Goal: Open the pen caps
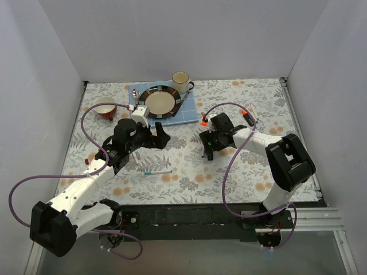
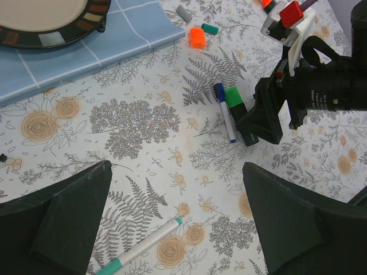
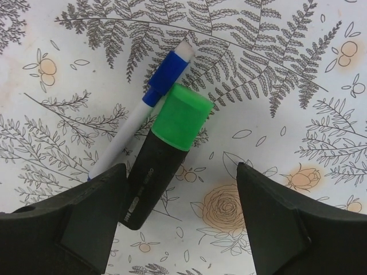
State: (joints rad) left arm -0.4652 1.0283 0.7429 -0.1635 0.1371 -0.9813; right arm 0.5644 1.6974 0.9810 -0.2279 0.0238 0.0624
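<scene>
Right pincer [image 3: 179, 192] stands open over the desk [image 1: 252, 97], its two fingers low in the wrist frame, one at each bottom corner, gripping nothing. Between them a black marker [image 3: 148, 186] lies slanted, its green cap [image 3: 182, 116] pointing to the upper middle of the frame and seated on the barrel. Touching it on the left is a slim white pen [image 3: 117, 150] with its blue cap [image 3: 163, 80] also on. The left pincer [image 2: 176, 172] is open and empty too. Below it, at the bottom of its wrist frame, lies a teal-ended pen [image 2: 143, 246]. Two loose caps, orange [image 2: 197, 38] and teal [image 2: 210, 28], sit near the top of that frame, so some pens look finished.

The step in hand seems to be the green-capped marker, not yet opened. The next move calls for the right fingers to come down and close on the black barrel alone, below the cap. The white pen lies against the marker and could be caught in the same pinch. Once the marker is raised, the left pincer would need to pinch the green cap and pull straight along the barrel.
</scene>
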